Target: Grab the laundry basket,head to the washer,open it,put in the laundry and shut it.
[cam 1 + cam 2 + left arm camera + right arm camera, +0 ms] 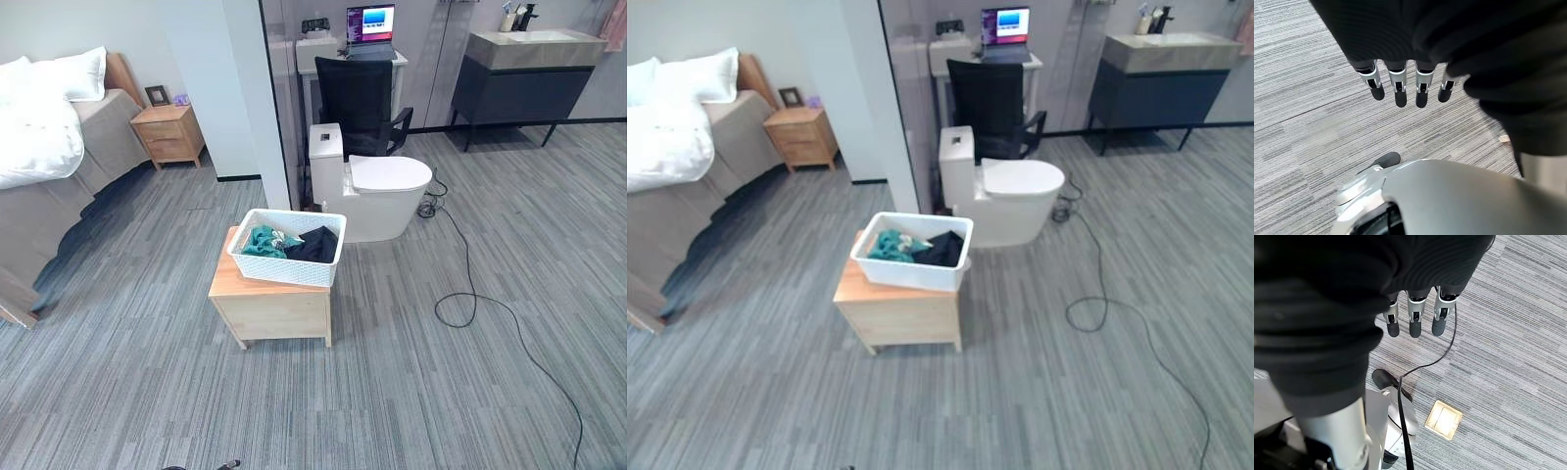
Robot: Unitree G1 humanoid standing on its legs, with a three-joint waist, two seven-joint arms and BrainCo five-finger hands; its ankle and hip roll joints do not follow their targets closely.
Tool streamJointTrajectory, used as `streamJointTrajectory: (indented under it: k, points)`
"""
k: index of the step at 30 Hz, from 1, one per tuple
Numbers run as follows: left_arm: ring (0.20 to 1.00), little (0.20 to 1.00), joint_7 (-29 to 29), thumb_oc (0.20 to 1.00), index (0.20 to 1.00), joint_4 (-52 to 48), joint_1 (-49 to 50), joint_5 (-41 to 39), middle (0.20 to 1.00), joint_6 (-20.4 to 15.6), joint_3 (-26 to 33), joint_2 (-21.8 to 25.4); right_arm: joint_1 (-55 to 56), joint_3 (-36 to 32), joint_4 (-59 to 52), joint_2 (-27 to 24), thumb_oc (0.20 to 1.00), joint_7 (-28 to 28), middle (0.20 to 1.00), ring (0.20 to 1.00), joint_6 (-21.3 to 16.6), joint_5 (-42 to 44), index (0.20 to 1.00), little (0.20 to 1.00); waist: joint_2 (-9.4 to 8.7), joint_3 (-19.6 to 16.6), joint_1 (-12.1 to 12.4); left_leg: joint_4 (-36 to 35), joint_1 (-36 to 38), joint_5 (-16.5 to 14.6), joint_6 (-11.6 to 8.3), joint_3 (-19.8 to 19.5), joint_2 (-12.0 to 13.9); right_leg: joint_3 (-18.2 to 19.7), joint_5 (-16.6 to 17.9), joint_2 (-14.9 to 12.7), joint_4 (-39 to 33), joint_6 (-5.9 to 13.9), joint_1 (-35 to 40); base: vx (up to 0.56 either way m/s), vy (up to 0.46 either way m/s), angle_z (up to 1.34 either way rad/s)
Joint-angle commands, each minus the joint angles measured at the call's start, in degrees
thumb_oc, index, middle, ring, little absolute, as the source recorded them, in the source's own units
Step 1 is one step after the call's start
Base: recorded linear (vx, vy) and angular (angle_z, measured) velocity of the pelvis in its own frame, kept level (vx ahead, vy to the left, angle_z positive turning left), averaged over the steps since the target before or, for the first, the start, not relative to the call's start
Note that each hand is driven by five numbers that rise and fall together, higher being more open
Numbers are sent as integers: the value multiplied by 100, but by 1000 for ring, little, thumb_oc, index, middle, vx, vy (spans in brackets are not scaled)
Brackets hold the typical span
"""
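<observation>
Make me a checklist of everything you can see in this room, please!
Surface: grey striped carpet.
Job's things: white laundry basket with teal and dark clothes, on a small wooden table.
Clutter: nothing seen.
Robot hands: left robot hand and right robot hand hang over the floor, fingers relaxed, holding nothing.
Cables: black cable loops across the carpet.
Surroundings: bed, nightstand, toilet, black chair, laptop, sink cabinet.

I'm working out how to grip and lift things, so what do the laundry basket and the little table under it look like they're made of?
The laundry basket looks like white moulded plastic: thin walls pierced by a fine lattice of small holes, with a smooth rolled rim. The low table it stands on looks like light wood or wood veneer, matt, with a warmer top and pale side panels showing faint grain. Whether it is solid wood cannot be told.
</observation>
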Motion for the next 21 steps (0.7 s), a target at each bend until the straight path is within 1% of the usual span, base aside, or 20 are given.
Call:
streamJointTrajectory:
  k: [1, 12, 21]
  points:
    - [1000, 1000, 10, 1000, 1000, 313, -293, -26, 1000, -41, -102, 124, -381, 99, 318, 199, 1000, 10, 1000, 1000, -70, 199, 1000, 1000, -412, -174, 59, -28, -348, -41, -16, -112, -62, 262, -463, -354, 43, 284, 45, 0, 0, 0]
    - [1000, 1000, 33, 1000, 1000, 501, -236, 41, 1000, -27, -36, 124, -351, 158, 228, 278, 1000, -6, 1000, 1000, -114, 207, 1000, 1000, -426, -178, 37, -28, -346, -50, -8, -168, -108, 249, -456, -376, 43, 287, 62, 0, 0, 0]
    - [1000, 1000, 82, 1000, 1000, 485, -241, 5, 1000, -46, 41, 161, -344, 141, 206, 274, 1000, -21, 1000, 1000, -117, 216, 1000, 1000, -421, -166, 24, -28, -346, -49, -8, -140, -111, 237, -440, -402, 43, 302, 45, 0, 0, 0]
